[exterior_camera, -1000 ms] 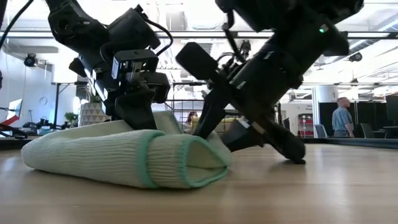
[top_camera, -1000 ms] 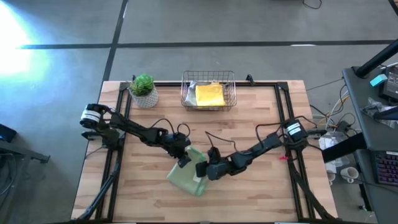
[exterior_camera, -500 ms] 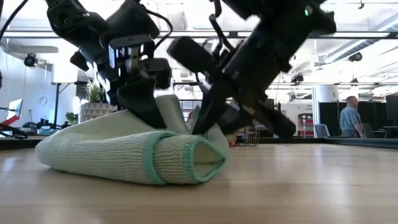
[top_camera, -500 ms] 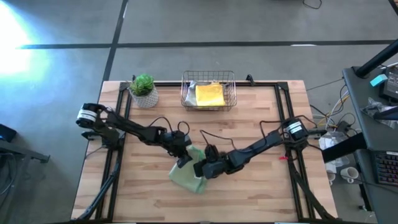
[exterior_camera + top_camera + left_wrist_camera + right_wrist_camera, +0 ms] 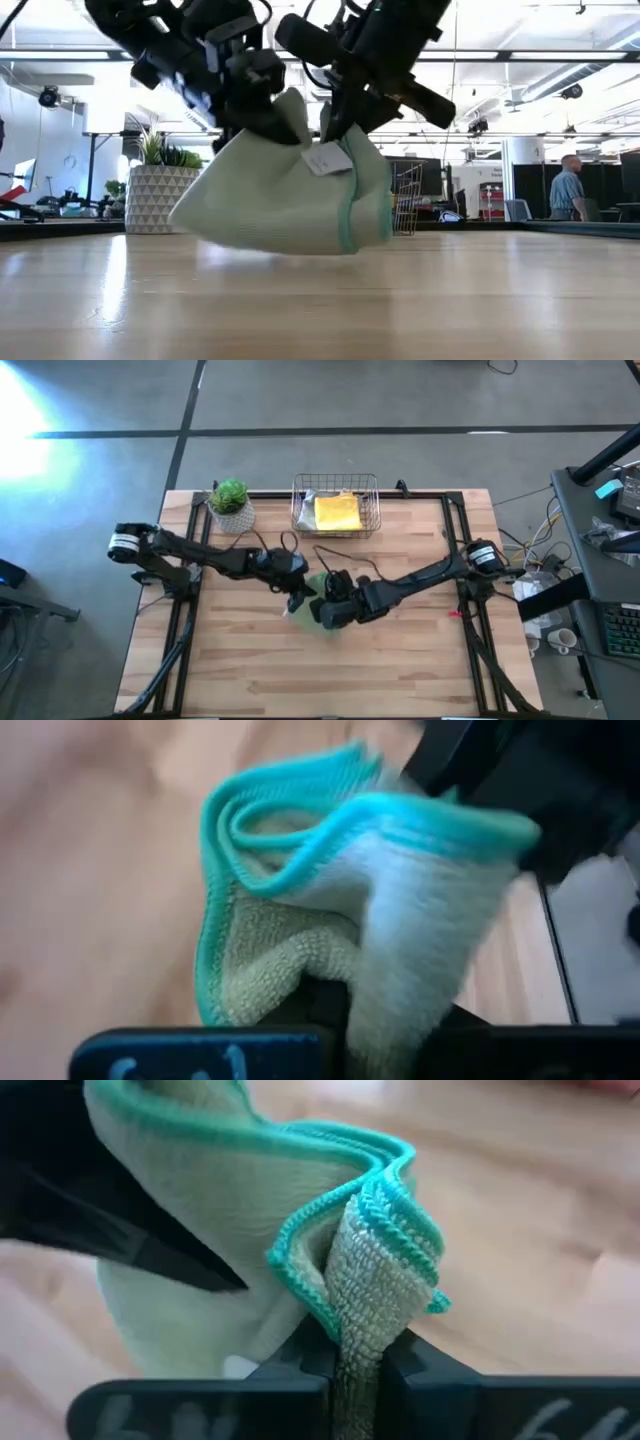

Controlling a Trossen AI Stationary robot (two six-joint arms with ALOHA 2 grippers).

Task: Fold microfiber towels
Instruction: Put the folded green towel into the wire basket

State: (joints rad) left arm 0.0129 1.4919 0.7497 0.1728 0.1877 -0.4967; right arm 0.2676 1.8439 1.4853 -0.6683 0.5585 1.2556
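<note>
Towel (image 5: pixel 290 205) airborne, clearest in low view

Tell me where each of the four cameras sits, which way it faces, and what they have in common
High view: above the table, looking straight down; both arms meet at the pale sage green towel, basket behind.
Low view: at tabletop height, looking level across; left gripper and right gripper hold the towel lifted.
Left wrist view: on the left arm, looking past its fingers at the pinched towel.
Right wrist view: on the right arm; its fingers clamp a teal-edged fold.
Shared: all four show that towel.
</note>
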